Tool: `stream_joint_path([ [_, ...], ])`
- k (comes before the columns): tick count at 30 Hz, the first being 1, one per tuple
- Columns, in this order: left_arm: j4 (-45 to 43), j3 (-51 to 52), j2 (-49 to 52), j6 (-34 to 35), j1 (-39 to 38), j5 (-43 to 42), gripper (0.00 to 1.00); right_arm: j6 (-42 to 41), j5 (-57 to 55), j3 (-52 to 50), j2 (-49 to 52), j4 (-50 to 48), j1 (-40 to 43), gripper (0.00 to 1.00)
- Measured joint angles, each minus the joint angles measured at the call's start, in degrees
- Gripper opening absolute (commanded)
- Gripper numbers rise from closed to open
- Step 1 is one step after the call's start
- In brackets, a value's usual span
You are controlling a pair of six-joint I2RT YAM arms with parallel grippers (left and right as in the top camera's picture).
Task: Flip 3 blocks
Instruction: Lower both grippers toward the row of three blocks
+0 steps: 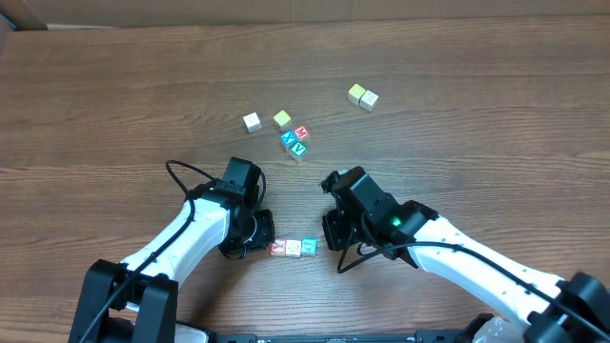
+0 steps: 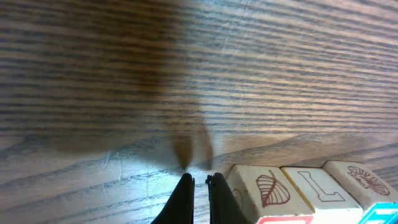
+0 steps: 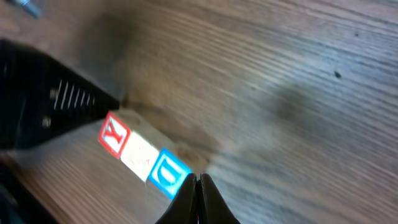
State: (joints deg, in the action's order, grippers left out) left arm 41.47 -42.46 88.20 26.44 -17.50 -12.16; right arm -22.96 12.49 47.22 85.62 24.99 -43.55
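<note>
The 3 blocks lie in a tight row near the table's front. From left to right they are a red-letter block [image 1: 278, 248], a whitish block [image 1: 294, 248] and a blue D block [image 1: 309, 247]. My left gripper [image 1: 268, 240] is shut, its tips at the row's left end. In the left wrist view the left gripper [image 2: 199, 182] sits just beside the leaf side of the red-letter block [image 2: 267, 188]. My right gripper [image 1: 325, 242] is shut near the row's right end. The right wrist view shows the right gripper [image 3: 198, 179] above and short of the blue D block [image 3: 169, 173], beyond it the whitish block [image 3: 140, 155] and the red-letter block [image 3: 114, 135].
Farther back stand other cubes: a white one [image 1: 252, 121], a yellow-topped one [image 1: 282, 118], a red-lettered one [image 1: 301, 131], a blue X [image 1: 289, 139] and a green V [image 1: 299, 149]. Two more cubes [image 1: 362, 95] sit at the back right.
</note>
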Motion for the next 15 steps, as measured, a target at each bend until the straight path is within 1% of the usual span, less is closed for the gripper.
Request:
stream_joint_path([
  [7,0.3,0.0,0.0,0.2,0.0,0.4,0.04,-2.3,3.1,0.0,7.6,-5.3,0.0,0.04],
  [15,0.3,0.0,0.0,0.2,0.0,0.4,0.04,-3.7,5.7,0.0,12.0,-8.3,-0.1,0.04],
])
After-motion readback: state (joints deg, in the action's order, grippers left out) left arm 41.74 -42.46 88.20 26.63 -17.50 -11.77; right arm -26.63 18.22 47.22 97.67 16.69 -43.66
